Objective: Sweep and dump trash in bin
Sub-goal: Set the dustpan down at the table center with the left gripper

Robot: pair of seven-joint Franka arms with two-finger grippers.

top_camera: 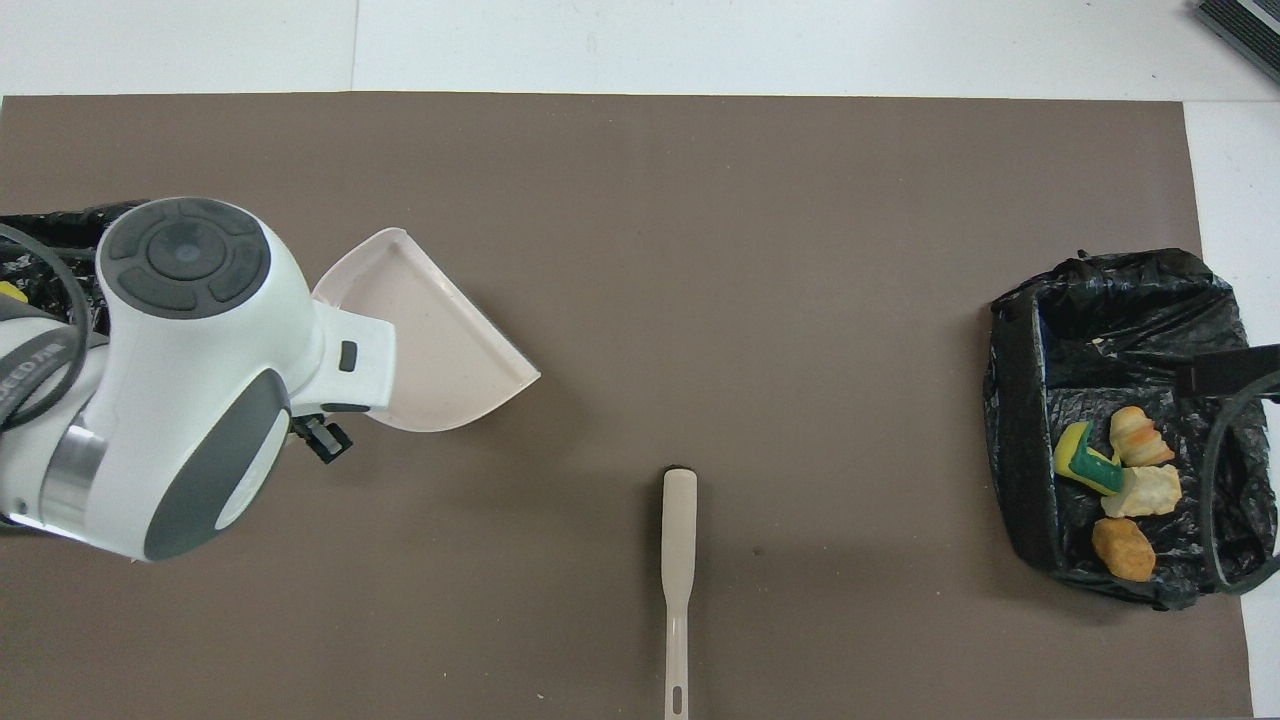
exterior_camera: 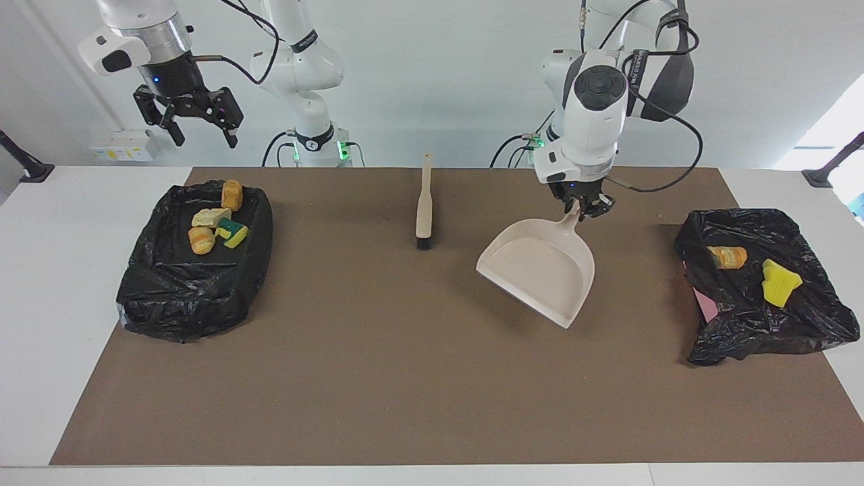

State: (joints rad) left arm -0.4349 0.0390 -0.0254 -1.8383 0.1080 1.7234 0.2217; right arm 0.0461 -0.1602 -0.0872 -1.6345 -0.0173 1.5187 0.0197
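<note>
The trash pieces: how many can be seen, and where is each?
6. Four lie in the bin at the right arm's end; a bread chunk and a yellow sponge lie in the other bin. More may be hidden.

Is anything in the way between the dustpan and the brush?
No. The left gripper holds the dustpan over bare mat, and only mat lies between it and the brush. The right gripper waits open, up over the bin.
</note>
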